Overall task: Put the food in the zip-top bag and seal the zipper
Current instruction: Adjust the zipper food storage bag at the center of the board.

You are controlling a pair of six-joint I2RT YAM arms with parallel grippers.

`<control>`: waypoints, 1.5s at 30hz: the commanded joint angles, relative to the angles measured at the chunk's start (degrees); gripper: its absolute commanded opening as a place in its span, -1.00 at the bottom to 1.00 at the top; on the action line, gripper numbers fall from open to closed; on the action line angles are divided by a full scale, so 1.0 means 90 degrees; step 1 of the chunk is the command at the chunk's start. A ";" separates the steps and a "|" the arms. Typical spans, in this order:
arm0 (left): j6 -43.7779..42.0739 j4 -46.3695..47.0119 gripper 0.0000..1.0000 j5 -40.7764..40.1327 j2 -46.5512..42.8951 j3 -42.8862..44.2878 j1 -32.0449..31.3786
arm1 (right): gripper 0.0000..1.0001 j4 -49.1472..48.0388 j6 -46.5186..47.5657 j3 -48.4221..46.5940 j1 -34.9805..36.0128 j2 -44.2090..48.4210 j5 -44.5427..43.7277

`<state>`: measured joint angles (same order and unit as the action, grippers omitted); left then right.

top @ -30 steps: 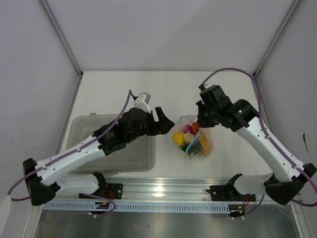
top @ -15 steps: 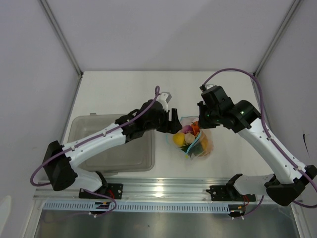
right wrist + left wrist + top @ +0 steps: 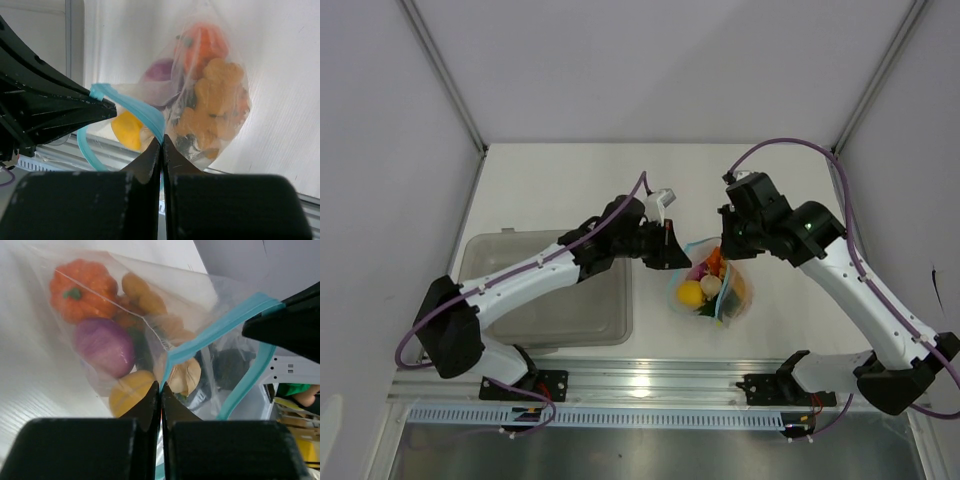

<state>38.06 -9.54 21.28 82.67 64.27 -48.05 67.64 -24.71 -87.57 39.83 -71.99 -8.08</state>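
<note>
Nearest the camera in the overhead view is the silver aluminium rail (image 3: 650, 385) with both arm bases bolted to it. Just past it on the left, a big translucent grey plastic tub (image 3: 585, 320) sits on the white table (image 3: 570, 180). Right of the tub, between the two arms, is the small clear crinkly zip-top bag (image 3: 730, 300), and all the toy food I can see is inside it: a yellow lemon (image 3: 691, 293), a pale garlic bulb (image 3: 711, 286), a round purple onion (image 3: 105, 345) and an orange pumpkin-shaped piece (image 3: 80, 287), plus some tan lumpy bits I can't name. The left gripper (image 3: 680, 255) is clamped tight on the thin light-blue zipper strip (image 3: 215, 332) at the bag's mouth. The right gripper (image 3: 725, 248) is pinched closed on that same strip from the other side, so each one has an end of it. The strip isn't pressed together between them; it bows apart and the mouth gapes. Can't tell whether the bag's bottom is resting on the table or hanging just off it. Beyond the grippers there's bare white tabletop, then the plain grey walls (image 3: 670, 70).
</note>
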 commanded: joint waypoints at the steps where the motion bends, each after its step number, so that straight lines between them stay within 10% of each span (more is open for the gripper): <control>1: 0.0487 0.0455 -0.99 0.0683 -0.0484 -0.0285 0.0144 | -1.00 -0.0142 0.0177 -0.0143 -0.0041 -0.0097 0.0096; 10: 0.2069 -0.1186 -0.99 -0.1698 -0.2573 -0.0665 0.0017 | -1.00 -0.0386 0.0714 -0.0436 -0.0080 -0.0400 0.0497; 16: 0.2479 -0.1811 -0.99 -0.2579 -0.2819 -0.0647 -0.0003 | -0.08 -0.0533 0.0812 -0.0378 -0.0149 -0.0430 0.0780; 25: 0.2840 -0.1850 -0.99 -0.2803 -0.2322 -0.0501 0.0007 | 0.62 -0.0824 0.0685 0.0285 -0.0139 0.0917 0.1587; 45: 0.2704 -0.1938 -0.99 -0.2911 -0.1461 0.0681 0.0085 | 0.20 -0.1949 -0.0165 0.2845 0.1432 0.2296 0.1916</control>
<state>62.48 -27.66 -4.38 69.34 67.64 -47.70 53.49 -25.06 -62.37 50.68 -50.96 12.69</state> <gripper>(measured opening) 0.005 0.609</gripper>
